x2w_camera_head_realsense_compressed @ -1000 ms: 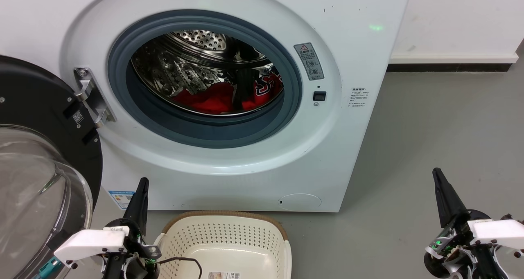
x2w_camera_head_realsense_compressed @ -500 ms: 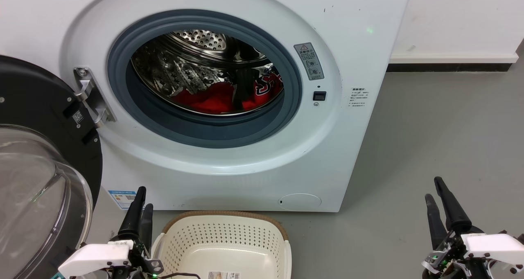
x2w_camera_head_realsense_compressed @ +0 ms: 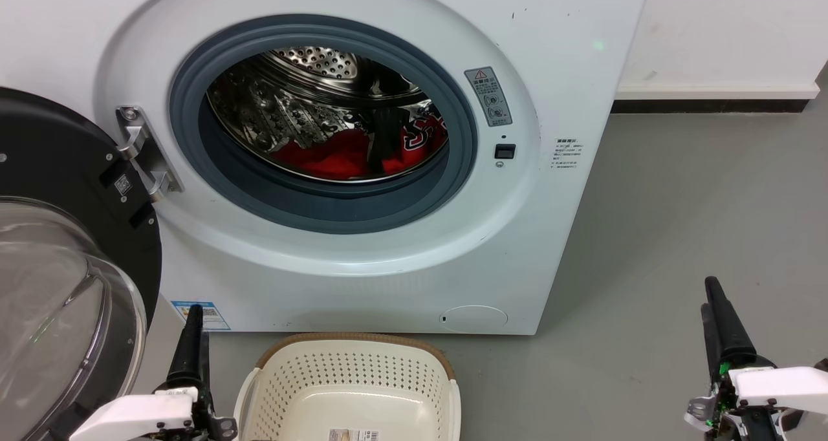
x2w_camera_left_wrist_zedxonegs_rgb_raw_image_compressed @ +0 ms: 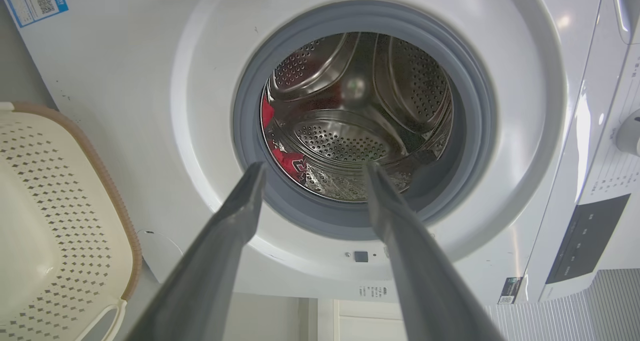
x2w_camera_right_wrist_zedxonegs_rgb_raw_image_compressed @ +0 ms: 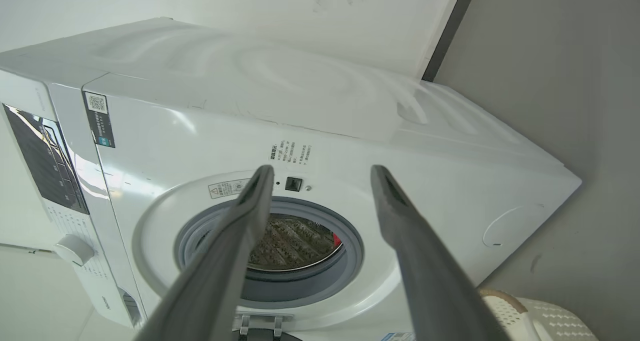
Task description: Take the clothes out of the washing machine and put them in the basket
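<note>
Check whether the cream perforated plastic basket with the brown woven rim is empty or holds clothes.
Empty: the basket shows a bare bottom and label sticker; the red fabric clothes lie in the white washing machine.

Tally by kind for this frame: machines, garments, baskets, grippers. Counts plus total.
Washing machine: 1
Red garments: 2, the plain garment and the lettered garment, both inside the machine
Basket: 1
Grippers: 2, the left gripper and the right gripper, both open
Total: 6

Red clothes [x2w_camera_head_realsense_compressed: 336, 160], cream perforated basket [x2w_camera_head_realsense_compressed: 349, 370]
</note>
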### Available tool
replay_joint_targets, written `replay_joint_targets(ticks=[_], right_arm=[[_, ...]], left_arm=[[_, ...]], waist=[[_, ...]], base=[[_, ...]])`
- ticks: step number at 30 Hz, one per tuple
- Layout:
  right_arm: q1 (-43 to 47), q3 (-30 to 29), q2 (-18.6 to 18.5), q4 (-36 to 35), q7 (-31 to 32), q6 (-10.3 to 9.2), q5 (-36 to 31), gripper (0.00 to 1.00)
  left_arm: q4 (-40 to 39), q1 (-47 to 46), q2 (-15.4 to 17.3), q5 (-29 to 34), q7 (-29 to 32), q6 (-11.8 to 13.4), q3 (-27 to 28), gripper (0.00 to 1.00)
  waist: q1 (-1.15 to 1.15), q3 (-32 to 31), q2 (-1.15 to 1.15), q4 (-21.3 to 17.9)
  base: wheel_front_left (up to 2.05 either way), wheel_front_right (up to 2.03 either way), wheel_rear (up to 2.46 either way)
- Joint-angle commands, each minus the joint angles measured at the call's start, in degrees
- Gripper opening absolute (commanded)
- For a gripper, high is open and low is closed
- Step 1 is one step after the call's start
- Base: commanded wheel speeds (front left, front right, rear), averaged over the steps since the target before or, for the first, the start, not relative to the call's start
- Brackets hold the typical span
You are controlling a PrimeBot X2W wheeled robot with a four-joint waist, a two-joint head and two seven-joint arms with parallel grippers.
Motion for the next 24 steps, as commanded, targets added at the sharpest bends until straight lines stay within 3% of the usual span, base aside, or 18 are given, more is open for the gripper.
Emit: replay_joint_targets(ticks=[1, 16, 24], right_arm=[[-0.41, -0.54, -0.19, -1.56, -0.82, 0.01, -3.90, 1.00], [-0.82, -2.71, -0.24, -7.98, -3.89, 0.01, -26.73, 1.00], [-0.27, -0.81, -0.26, -14.36, -5.48, 0.01, -40.45, 1.00]], left_arm=[[0.23, -0.48, 0.11, 1.07, -0.75, 0.01, 0.42, 1.00], [-4.91, -1.13, 0.13, 15.28, -3.79, 1.09, 5.39, 1.00], [-12.23, 0.19, 0.15, 25.21, -5.35, 4.66, 4.81, 1.00]], waist=[[0.00, -0.02, 0.00, -0.01], [0.00, 0.24, 0.00, 0.04], [0.00, 0.52, 0.00, 0.03]], base=[[0.00, 0.00, 0.00], [0.00, 0.00, 0.00], [0.00, 0.00, 0.00]])
